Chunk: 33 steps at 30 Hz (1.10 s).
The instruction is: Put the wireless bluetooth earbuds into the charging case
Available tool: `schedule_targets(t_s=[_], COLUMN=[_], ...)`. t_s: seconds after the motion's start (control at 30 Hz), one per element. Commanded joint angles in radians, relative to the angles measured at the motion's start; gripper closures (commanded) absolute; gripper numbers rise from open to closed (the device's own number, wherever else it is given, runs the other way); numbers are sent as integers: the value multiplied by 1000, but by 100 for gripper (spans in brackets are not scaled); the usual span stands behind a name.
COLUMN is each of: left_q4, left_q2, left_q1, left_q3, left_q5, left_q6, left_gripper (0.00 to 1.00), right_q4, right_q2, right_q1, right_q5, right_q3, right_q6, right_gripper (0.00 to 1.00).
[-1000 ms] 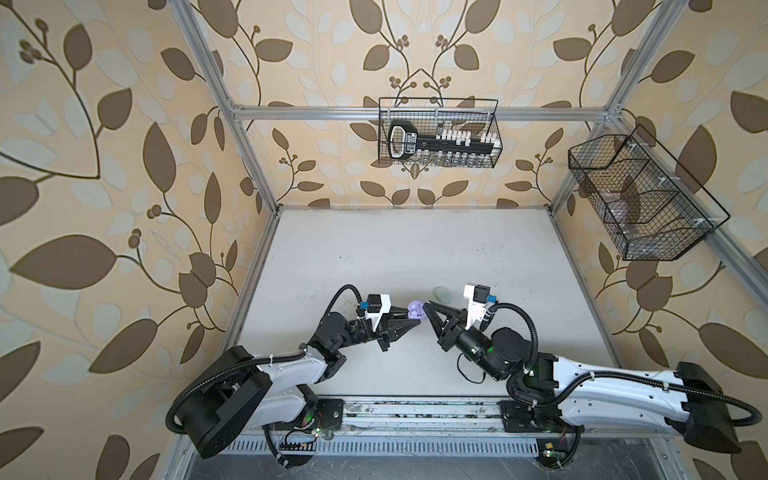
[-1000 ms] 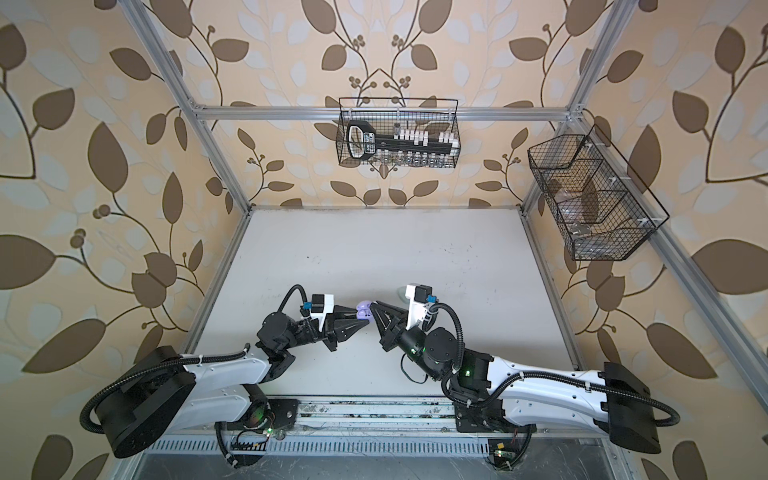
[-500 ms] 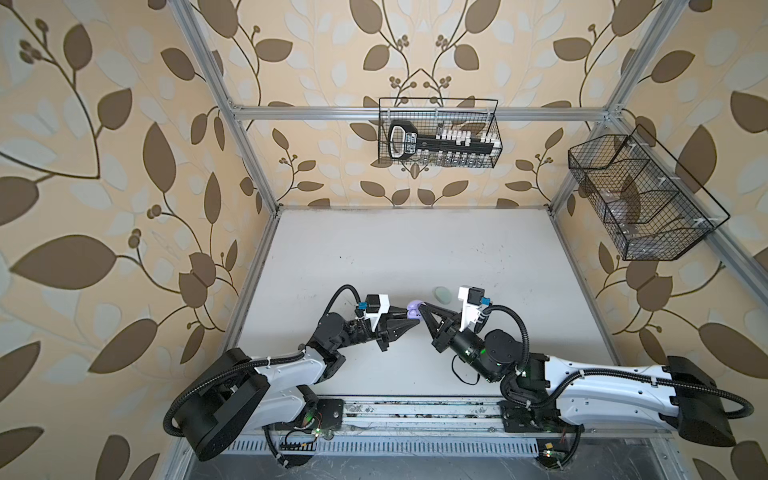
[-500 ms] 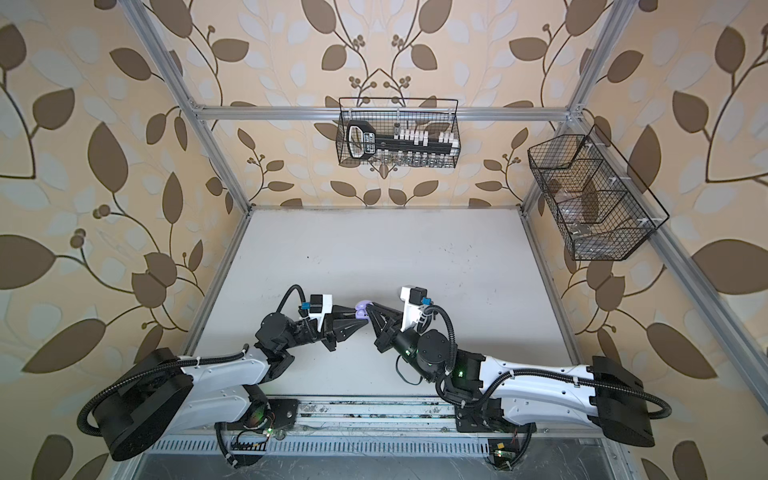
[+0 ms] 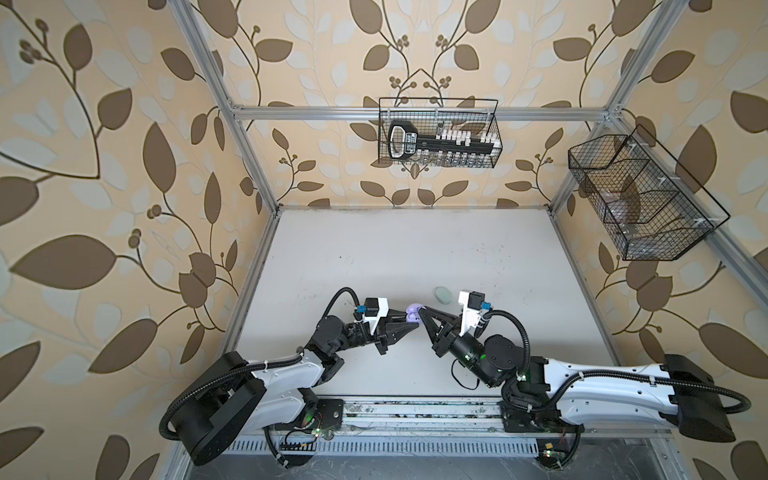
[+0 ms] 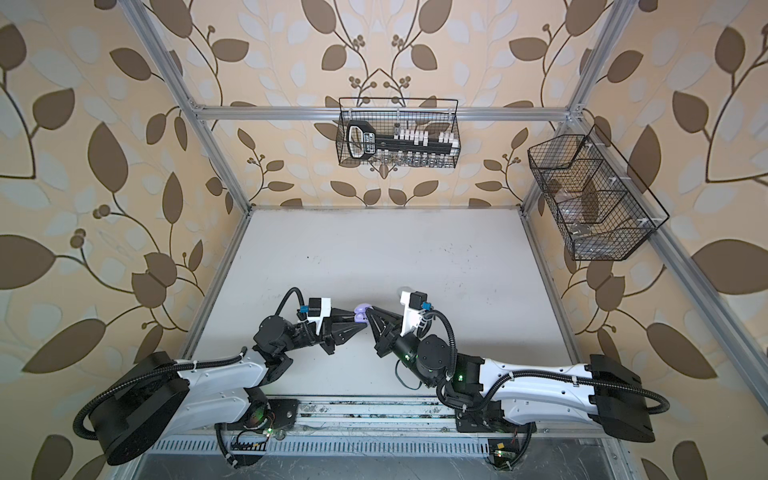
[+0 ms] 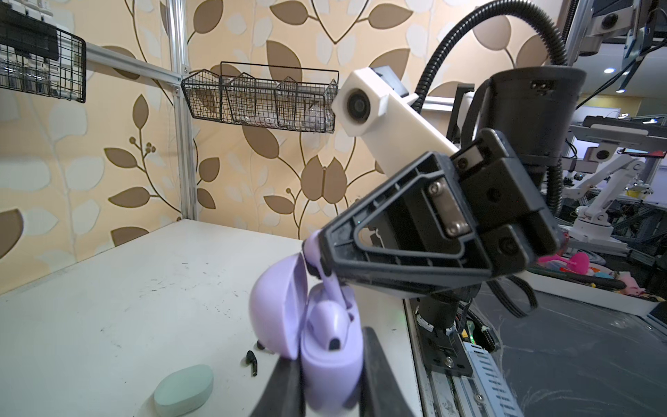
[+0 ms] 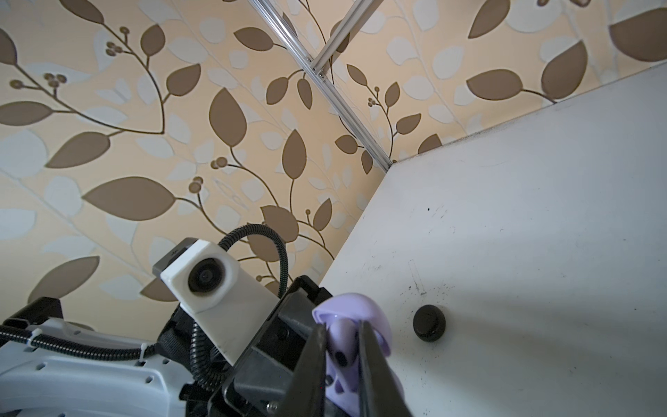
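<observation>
My left gripper (image 7: 328,361) is shut on the body of a lavender charging case (image 7: 330,375) with its lid (image 7: 274,307) swung open. One lavender earbud (image 7: 326,321) sits in a well of the case. My right gripper (image 8: 343,326) is shut on a second lavender earbud (image 8: 341,343), whose stem (image 7: 332,289) points down into the case. In both top views the two grippers (image 5: 409,322) (image 5: 420,313) meet tip to tip at the case (image 6: 360,312), near the table's front middle.
A closed mint case (image 7: 184,390) lies on the table just beyond the grippers (image 5: 441,294). A black earbud (image 7: 252,361) lies loose beside it. A round black case (image 8: 429,322) rests on the table near the lavender one. Wire baskets (image 5: 438,133) (image 5: 640,199) hang on the walls.
My right arm has reached left and brought its lavender earbud up to the open case. The left gripper has kept the case still.
</observation>
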Motion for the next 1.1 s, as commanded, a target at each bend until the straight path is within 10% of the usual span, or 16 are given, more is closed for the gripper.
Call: schedule_targets(t_s=[0.0,0.43,0.77,1.07], left_q4=[91,91,49,19], left_q2=[-33,-39,-32,-15], left_q1=[-4,-4,-4,-4], left_q3=[5,1,4,24], left_q5=[-10,-9,-18,28], left_q6=[14,21,56,79], left_gripper=[100,100,100,100], right_q4=[-29,-89,-469,-604], right_q2=[0,-28,-208,-47], right_q1=[12,17,0,-350], right_q5=[21,40,53,-313], right_q3=[-28,1,179,294], right_q6=[1,-32,-148,-202], right_gripper=[81,68,42,39])
